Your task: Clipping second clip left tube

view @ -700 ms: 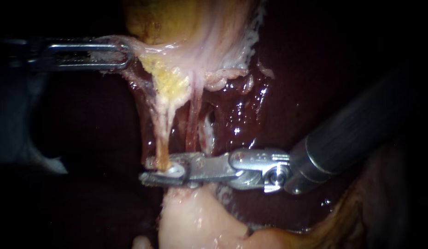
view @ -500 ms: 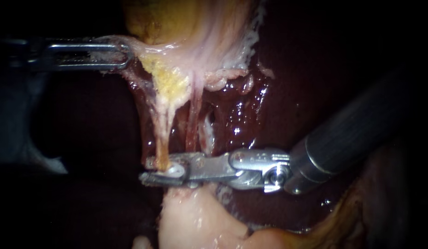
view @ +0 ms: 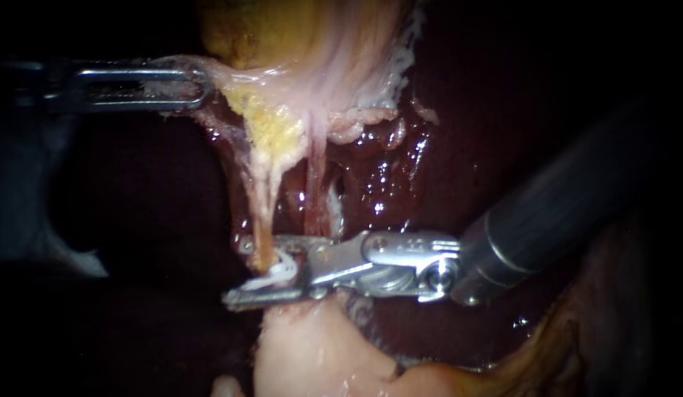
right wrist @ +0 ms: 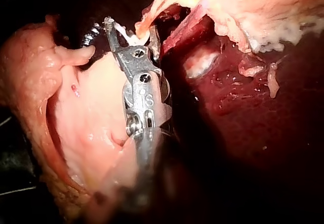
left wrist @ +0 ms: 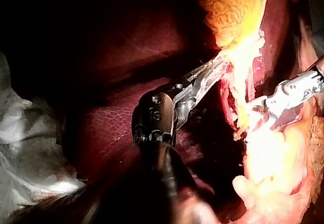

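The left tube [view: 262,213], pale and yellowish, hangs from the gallbladder [view: 304,37] beside a thinner reddish right tube [view: 312,187]. My right instrument [view: 238,270] reaches in from the right, its jaws open on either side of the left tube's lower end. A white clip [view: 279,273] sits on that tube between them. The right wrist view shows the same clip [right wrist: 129,38] in the open jaws of the right instrument [right wrist: 130,26]. My left instrument [view: 190,84] is shut on the gallbladder's edge and holds it taut; in the left wrist view the left instrument [left wrist: 215,70] grips that same tissue.
Dark red liver [view: 444,132] lies behind and to the right of the tubes. A pale fatty lump [view: 312,345] sits directly under the right instrument's jaws. A white cloth [left wrist: 25,128] lies beside the left instrument's shaft.
The right instrument's jaws have spread apart from nearly together, showing the white clip on the left tube. The left instrument has held still.
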Controlling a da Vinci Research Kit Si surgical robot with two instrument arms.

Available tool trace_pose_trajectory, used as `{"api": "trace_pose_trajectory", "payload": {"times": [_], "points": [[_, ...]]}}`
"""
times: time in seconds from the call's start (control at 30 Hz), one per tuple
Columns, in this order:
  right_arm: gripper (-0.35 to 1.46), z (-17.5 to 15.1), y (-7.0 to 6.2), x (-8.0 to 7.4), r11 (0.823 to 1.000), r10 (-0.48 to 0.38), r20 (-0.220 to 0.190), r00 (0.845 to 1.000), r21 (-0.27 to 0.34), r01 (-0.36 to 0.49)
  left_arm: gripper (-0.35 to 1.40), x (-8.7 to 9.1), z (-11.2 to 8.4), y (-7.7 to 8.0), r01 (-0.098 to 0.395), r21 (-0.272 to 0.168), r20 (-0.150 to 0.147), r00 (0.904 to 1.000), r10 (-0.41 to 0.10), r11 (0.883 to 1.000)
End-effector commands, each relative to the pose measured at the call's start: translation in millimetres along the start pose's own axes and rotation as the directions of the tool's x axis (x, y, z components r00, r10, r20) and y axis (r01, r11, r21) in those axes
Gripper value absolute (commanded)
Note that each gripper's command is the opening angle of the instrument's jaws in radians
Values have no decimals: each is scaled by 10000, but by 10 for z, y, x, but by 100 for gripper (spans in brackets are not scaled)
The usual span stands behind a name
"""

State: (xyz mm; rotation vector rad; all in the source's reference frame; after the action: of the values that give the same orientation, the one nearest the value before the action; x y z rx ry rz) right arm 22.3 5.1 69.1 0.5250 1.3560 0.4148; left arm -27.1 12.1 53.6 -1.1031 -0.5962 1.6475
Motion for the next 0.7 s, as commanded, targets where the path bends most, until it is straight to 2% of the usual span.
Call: {"api": "trace_pose_trajectory", "payload": {"times": [0.03, 0.07, 0.17, 0.2, 0.23, 0.37, 0.47, 0.6, 0.7], "points": [[50, -5, 0, 5, 10000, -32, 157, 9999, 48, 32, -35, 0, 0, 0, -2, -8, 4, 10000, 2, 10000], [50, -11, 1, 10, 10000, 22, 325, 9995, 16, -22, -35, 0, 0, 0, -3, -8, 4, 10000, 3, 10000], [50, -30, 3, 32, 9997, 255, 1262, 9917, -21, -254, -35, 0, 0, 0, -3, -9, 5, 10000, 3, 10000], [50, -35, 3, 38, 9995, 311, 1459, 9888, -15, -312, -35, 0, 0, 0, -3, -10, 5, 10000, 3, 10000], [50, -40, 2, 43, 9994, 353, 1569, 9870, -33, -352, -35, 0, -1, 0, -3, -10, 6, 10000, 3, 10000], [49, -55, 2, 56, 9990, 435, 1585, 9864, 41, -447, -35, 0, -1, 0, -4, -11, 6, 10000, 4, 10000], [49, -55, 3, 55, 9981, 600, 1575, 9857, 26, -612, -35, 0, -1, 0, -3, -11, 6, 10000, 3, 10000], [50, -45, 1, 42, 9954, 916, 1575, 9833, 149, -951, -35, 0, -1, 0, -3, -9, 5, 10000, 3, 10000], [50, -39, -2, 33, 9936, 1011, 1775, 9789, 320, -1084, -35, 0, -1, 0, -2, -8, 4, 10000, 2, 10000]]}}
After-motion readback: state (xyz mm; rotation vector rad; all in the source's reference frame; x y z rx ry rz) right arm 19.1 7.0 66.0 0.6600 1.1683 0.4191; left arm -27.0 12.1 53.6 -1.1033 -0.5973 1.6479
